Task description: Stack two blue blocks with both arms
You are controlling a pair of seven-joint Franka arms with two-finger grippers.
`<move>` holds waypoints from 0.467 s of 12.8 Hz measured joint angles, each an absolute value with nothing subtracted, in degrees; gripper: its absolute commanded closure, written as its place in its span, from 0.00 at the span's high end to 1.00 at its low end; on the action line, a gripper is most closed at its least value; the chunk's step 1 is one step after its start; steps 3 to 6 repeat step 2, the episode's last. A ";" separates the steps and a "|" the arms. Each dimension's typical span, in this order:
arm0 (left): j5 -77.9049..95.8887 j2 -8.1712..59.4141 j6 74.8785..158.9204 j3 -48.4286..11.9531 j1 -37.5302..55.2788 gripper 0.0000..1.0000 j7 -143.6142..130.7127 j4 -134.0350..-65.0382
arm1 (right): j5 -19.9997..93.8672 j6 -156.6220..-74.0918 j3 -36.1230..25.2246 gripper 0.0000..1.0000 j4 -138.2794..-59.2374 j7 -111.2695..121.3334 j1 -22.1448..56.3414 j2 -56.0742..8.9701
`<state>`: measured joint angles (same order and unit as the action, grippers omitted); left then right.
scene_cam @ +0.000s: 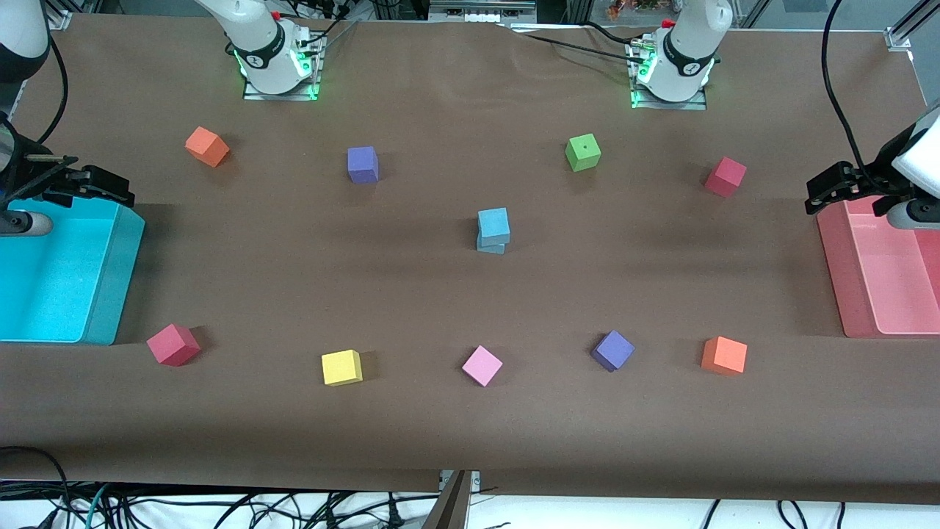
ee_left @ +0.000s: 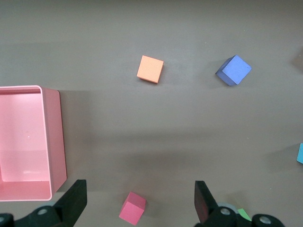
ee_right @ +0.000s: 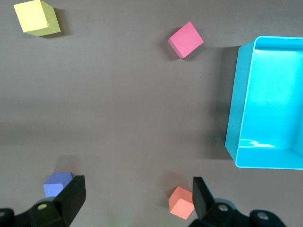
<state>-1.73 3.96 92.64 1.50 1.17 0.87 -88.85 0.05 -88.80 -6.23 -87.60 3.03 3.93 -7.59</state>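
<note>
Blue blocks (scene_cam: 493,230) sit stacked mid-surface, so stacking looks finished; both end effectors, left (ee_left: 139,201) over the pink bin (scene_cam: 837,279), right (ee_right: 137,198) over the cyan bin (scene_cam: 110,286), hang released, empty.

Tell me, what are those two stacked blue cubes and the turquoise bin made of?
The blue cubes look like soft foam: matte, no shine, slightly grainy faces with softened edges, though painted wood can't be ruled out. The bin looks like moulded plastic: smooth walls, rounded corners, and bright glossy reflections on its floor in the right wrist view.
</note>
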 measured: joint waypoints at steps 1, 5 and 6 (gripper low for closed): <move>-1.73 3.96 92.64 1.50 1.17 1.00 0.87 -88.85 | 0.05 -88.80 -6.24 1.00 -87.60 2.88 3.84 -7.59; -1.73 3.96 92.64 1.50 1.17 1.00 0.86 -88.85 | 0.05 -88.89 -6.29 1.00 -87.60 2.65 3.66 -7.59; -1.73 3.96 92.64 1.50 1.17 1.00 0.86 -88.85 | 0.05 -88.89 -6.29 1.00 -87.60 2.65 3.66 -7.59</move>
